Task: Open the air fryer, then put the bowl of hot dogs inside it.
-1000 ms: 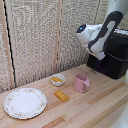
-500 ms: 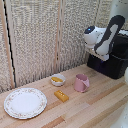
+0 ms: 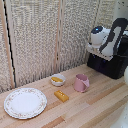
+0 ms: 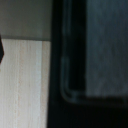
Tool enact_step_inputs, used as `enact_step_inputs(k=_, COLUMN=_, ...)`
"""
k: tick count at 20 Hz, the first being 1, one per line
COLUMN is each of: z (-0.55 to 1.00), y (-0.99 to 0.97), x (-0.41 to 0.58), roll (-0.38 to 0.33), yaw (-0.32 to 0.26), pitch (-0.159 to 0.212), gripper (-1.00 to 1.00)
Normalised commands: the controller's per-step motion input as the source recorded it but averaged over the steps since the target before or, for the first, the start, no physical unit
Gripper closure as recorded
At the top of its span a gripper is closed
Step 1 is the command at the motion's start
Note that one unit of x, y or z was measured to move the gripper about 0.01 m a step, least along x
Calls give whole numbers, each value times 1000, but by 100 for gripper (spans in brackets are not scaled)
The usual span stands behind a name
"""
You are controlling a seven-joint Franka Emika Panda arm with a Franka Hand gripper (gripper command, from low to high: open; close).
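Wrist cam is looking close at the air fryer [image 4: 95, 50], w/ its black glossy body filling most of the pic. A faint raised seam w/ a rounded corner is running along its surface. Beside it, the light wood table [image 4: 25, 85] is showing, grain running in pale streaks. A blurry grey band is sitting past the table edge. Small dark shape is poking in at one frame edge; can't tell what it is.

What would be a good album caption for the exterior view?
Robot arm at the air fryer; bowl, pink mug, yellow block and plate wait on the table.
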Motion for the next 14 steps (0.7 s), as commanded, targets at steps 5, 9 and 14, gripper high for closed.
enact_step_inputs(k=5, z=177, y=0, x=55, roll=28, yaw=-37, pitch=179, gripper=100)
enact_step_inputs(k=9, z=316, y=0, x=26, roll=123, yaw=-5, pitch=209, gripper=100)
enact_step_inputs(k=14, z=409, y=27, x=18, roll=189, yaw=0, pitch=199, gripper=100)
